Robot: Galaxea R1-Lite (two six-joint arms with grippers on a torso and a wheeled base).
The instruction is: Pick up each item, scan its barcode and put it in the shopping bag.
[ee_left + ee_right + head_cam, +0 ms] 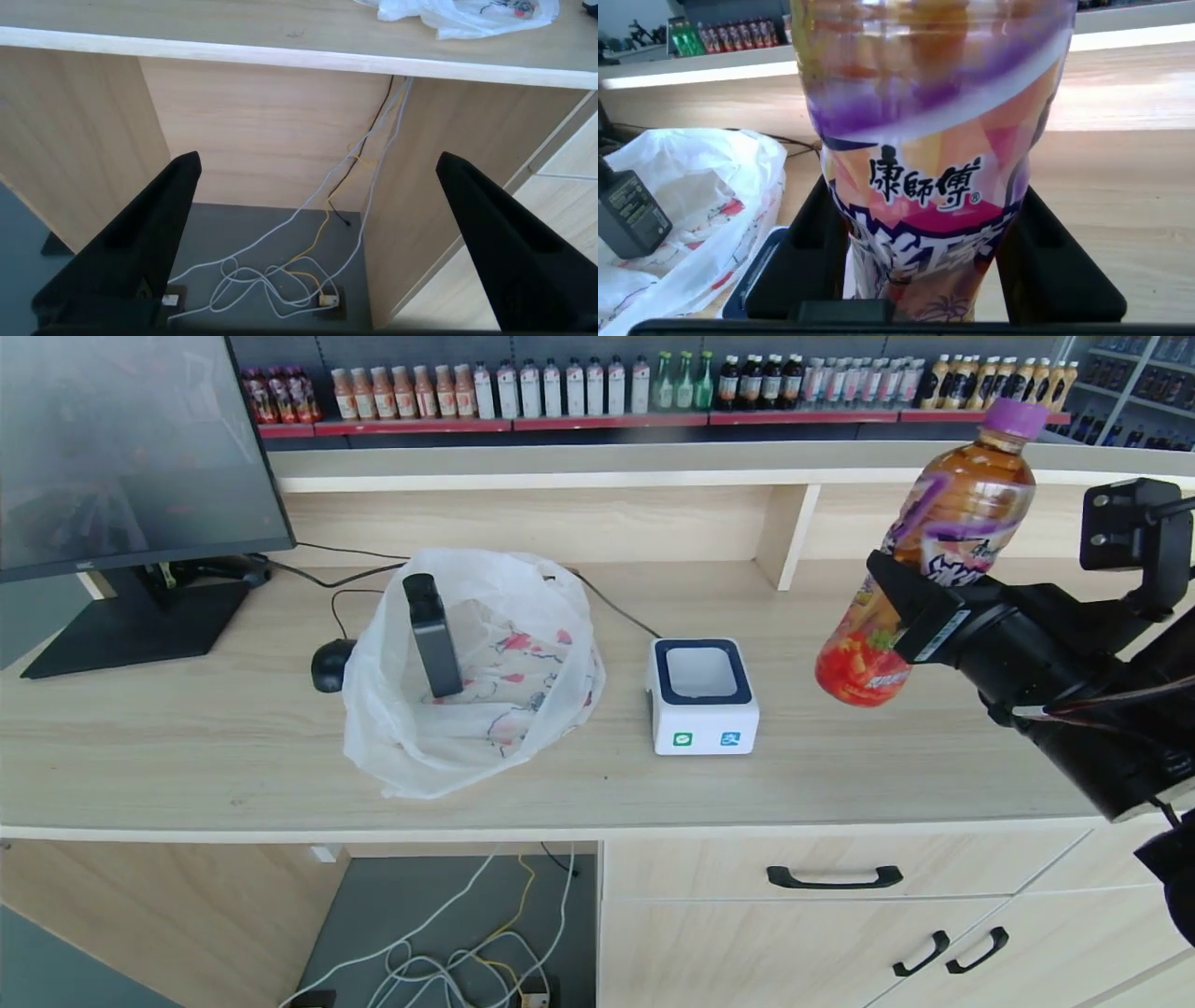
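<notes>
1 drink bottle, likely heavy, stiff and slick, sits clamped at its waist in the right gripper, 3 o'clock of the scanner; left gripper gapes empty.

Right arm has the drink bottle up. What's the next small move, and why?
Probably carry the purple-capped plastic drink bottle, held in the right pincer, leftward and down over the white box scanner: it hangs beside the scanner, away from its window.
</notes>
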